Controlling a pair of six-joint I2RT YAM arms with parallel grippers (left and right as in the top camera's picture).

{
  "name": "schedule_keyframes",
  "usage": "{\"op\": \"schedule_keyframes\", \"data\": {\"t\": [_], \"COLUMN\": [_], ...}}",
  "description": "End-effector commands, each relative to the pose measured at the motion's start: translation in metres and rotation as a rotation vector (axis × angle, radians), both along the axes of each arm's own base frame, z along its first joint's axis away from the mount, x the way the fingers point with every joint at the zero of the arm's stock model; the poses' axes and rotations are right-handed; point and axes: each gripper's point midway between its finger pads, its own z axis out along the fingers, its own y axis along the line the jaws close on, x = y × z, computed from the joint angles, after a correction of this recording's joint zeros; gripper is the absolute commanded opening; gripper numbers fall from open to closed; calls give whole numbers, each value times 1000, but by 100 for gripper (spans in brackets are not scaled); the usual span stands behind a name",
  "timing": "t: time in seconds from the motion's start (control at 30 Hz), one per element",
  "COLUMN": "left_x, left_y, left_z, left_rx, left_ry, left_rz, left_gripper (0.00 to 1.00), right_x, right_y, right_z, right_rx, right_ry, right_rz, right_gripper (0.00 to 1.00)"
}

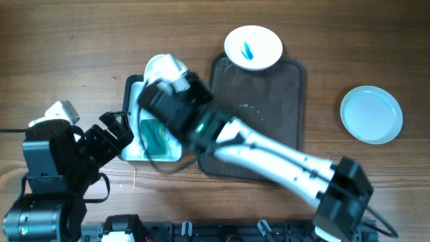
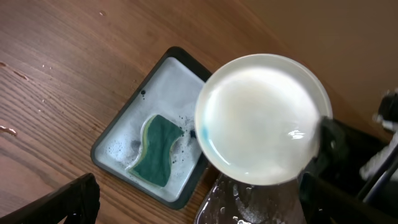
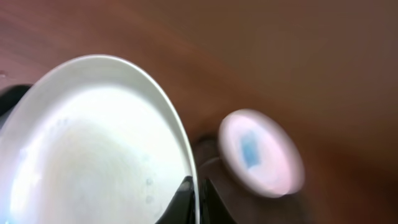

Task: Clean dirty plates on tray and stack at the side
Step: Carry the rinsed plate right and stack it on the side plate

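Plain plate (image 1: pixel 371 114), overhead view only

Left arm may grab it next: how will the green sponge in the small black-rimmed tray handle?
The green wavy-edged sponge probably squashes between jaws rather than staying stiff; it looks like a soft foam pad. It lies in foamy water in the small black-rimmed tray, so it is likely soaked, heavier and drippy. Lying flat, it should not roll.
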Motion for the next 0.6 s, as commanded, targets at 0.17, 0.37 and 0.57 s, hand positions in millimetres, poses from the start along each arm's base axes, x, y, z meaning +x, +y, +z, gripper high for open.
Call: {"op": "schedule_keyframes", "data": {"t": [0.17,0.37,0.57], "left_x": [1,1,1], "left_y": [-2,-2,-2], "left_z": [5,5,5], "left_rx": [3,3,3], "left_ry": [-17,-17,-17], "left_rz": [-22,-22,-22], "left_gripper": [100,100,100], "right_x": [51,75,-10], "right_y": [-62,-292,-489], "right_z": [26,32,-57], "right_rx": [930,964,839], "right_ry": [656,511,620], "right_rz": [218,-348,-1038], "right_gripper": [4,4,4]}}
